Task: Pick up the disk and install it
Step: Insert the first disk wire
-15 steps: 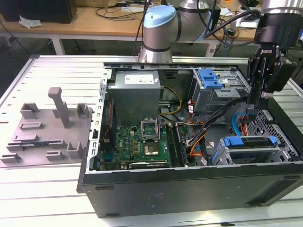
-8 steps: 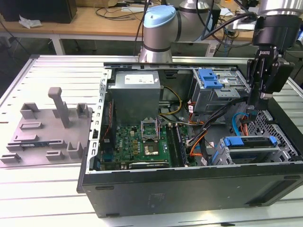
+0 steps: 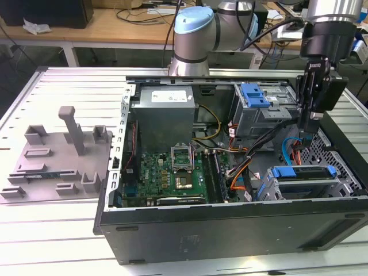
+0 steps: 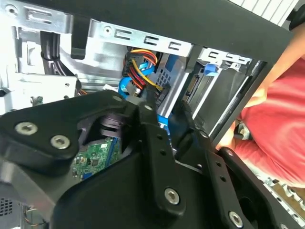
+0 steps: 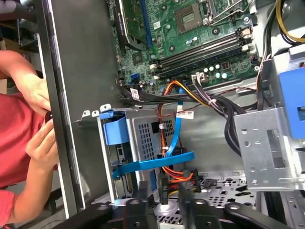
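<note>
The disk point(image 3: 303, 173), a silver drive framed by a blue caddy, lies flat in the low drive bay at the near corner of the open computer case point(image 3: 230, 221), on the exterior view's right. In the first wrist view the caddy's blue end tab point(image 5: 116, 129) shows at the bay's mouth. My gripper point(image 3: 310, 127) hangs above and a little behind the disk, pointing down into the case and apart from it. Its black fingers point(image 5: 139, 201) stand a small way apart with nothing between them; orange and blue cables point(image 5: 174, 164) show through the gap.
A blue latch piece point(image 3: 255, 94) tops the silver drive cage point(image 3: 259, 118) next to my gripper. The motherboard point(image 3: 172, 172) and power supply point(image 3: 167, 112) fill the case's left half in the exterior view. A person's hand point(image 5: 40, 138) and red sleeve point(image 4: 279, 119) are at the case's outer wall. A grey fixture plate point(image 3: 57, 158) lies on the exterior view's left.
</note>
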You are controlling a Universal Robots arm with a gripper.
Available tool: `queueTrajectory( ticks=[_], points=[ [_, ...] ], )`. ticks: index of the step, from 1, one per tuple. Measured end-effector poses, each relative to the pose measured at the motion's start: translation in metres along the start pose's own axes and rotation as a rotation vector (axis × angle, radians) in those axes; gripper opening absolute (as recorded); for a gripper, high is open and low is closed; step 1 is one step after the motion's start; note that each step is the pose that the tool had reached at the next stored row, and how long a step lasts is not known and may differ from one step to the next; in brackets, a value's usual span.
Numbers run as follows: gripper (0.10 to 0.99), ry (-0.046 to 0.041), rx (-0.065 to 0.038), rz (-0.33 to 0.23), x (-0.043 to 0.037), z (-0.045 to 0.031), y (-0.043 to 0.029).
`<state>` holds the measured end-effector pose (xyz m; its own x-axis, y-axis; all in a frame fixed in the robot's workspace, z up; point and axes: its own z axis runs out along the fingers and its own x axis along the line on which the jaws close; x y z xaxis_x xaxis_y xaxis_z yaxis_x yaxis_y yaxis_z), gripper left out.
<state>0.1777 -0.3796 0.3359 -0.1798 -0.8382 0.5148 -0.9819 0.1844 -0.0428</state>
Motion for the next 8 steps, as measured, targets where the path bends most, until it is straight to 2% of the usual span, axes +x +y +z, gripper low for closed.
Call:
queueTrajectory(
  ticks=[1, 4, 7, 8],
  points=[
    [0.353, 0.0017, 0.0, 0.0, -0.0004, 0.0005, 0.0],
    [0.353, 0.0055, -0.01, -0.007, -0.0014, 0.0021, 0.0],
    [0.353, 0.0123, -0.033, -0.021, -0.0021, 0.0027, -0.002],
    [0.353, 0.0133, -0.035, -0.023, -0.0023, 0.0027, -0.0026]
  ],
)
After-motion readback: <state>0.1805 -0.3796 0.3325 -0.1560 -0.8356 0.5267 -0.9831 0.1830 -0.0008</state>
